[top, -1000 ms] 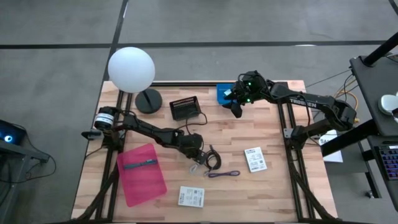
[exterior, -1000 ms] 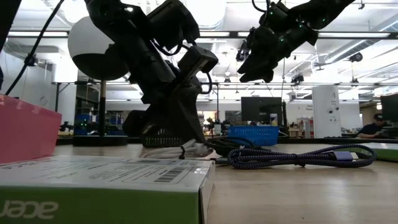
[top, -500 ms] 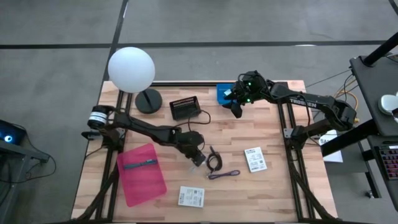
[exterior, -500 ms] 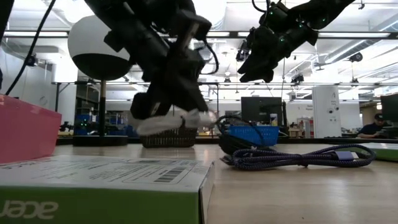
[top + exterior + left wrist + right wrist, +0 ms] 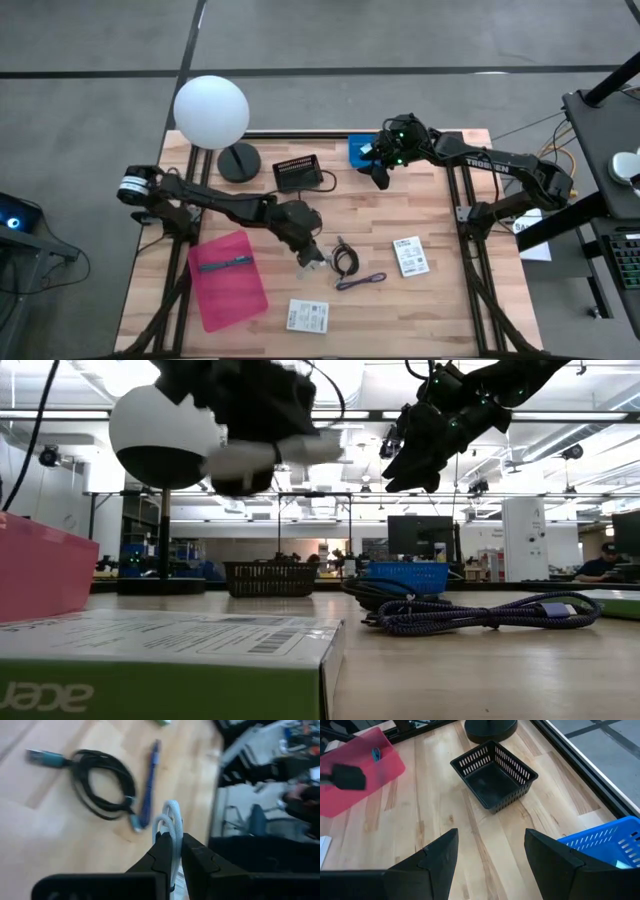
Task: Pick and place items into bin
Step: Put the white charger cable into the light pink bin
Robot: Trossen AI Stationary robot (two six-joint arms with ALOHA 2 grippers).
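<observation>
My left gripper [image 5: 310, 258] is raised above the middle of the table and shut on a white coiled cable [image 5: 262, 455]. The black coiled cable [image 5: 345, 260] and the purple cable [image 5: 362, 281] lie flat on the wood just to its right, and both also show below in the left wrist view: black cable [image 5: 102, 782], purple cable [image 5: 150, 785]. My right gripper [image 5: 490, 837] is open and hovers near the far edge beside the blue bin [image 5: 362, 150]. A teal cable [image 5: 225, 264] lies in a pink bin. My left gripper pinches several loops of the white cable [image 5: 171, 817] between its two fingers [image 5: 161, 847], coming from above. The coil sticks out past the fingertips. It is lifted clear of the table, well above the wood in the low view.
A black mesh basket [image 5: 298, 173] stands at the far middle, next to a lamp with a white globe [image 5: 211, 110] and a round base [image 5: 238, 160]. White packets lie at right [image 5: 410, 256] and at the near edge [image 5: 308, 316]. Bare wood lies between basket and cables.
My left gripper has risen from the table top with the white cable in its fingers. The white cable is now lifted clear. The black and purple cables have stayed on the table. My right arm has kept still.
</observation>
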